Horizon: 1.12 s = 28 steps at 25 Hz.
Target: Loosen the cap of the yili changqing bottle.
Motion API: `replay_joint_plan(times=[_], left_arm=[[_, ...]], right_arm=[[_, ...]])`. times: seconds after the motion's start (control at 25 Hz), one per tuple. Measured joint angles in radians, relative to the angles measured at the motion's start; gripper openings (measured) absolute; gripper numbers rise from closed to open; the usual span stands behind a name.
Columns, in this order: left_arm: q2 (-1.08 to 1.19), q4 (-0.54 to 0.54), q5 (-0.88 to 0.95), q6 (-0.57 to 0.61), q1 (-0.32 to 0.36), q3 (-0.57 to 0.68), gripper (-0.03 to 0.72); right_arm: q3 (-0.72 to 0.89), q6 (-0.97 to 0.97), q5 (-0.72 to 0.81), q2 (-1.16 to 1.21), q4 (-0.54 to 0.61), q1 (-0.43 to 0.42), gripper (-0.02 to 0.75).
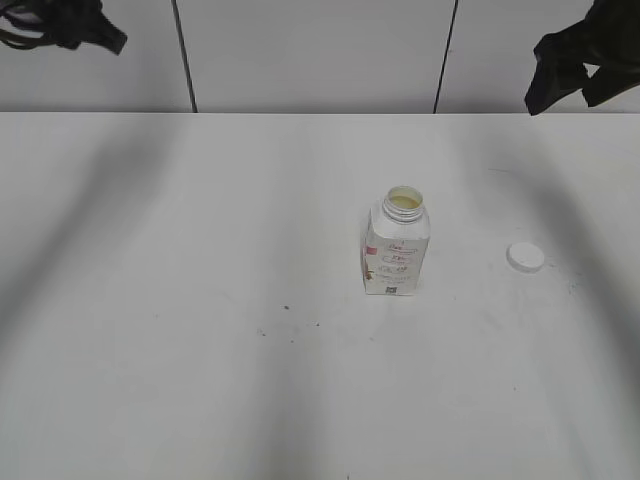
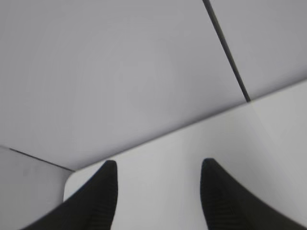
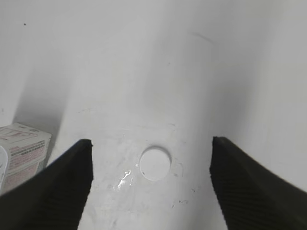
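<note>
The yili changqing bottle (image 1: 396, 248) stands upright near the middle of the white table, its neck open with pale liquid showing inside. Its corner also shows at the left edge of the right wrist view (image 3: 21, 148). The white cap (image 1: 525, 257) lies flat on the table to the right of the bottle, apart from it; in the right wrist view the cap (image 3: 155, 163) lies below and between the open fingers. My right gripper (image 3: 151, 146) is open and empty, raised at the far right (image 1: 575, 65). My left gripper (image 2: 158, 165) is open and empty, raised at the far left (image 1: 70, 25).
The white table (image 1: 200, 300) has a few dark specks in front of the bottle. A small wet smear (image 3: 123, 178) lies left of the cap. A panelled wall (image 1: 310, 50) with dark seams stands behind the table's far edge.
</note>
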Motion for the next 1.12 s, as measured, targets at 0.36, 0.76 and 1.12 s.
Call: replay_joint_plan(times=[0.36,0.76,1.12], left_arm=[[-0.031,-0.727,0.268,0.649,0.03,-0.026,0.375],[-0.071,-0.942,0.534,0.684,0.163,-0.048,0.419],[-0.167,-1.001,0.656,0.631,0.199,-0.017,0.419]], right_arm=[[-0.006,-0.001,0.058,-0.001,-0.043,0.0,0.596],[-0.006,-0.001,0.145,-0.088,-0.07,0.0,0.594],[-0.002,0.052,0.245,-0.14,-0.071,0.0,0.592]])
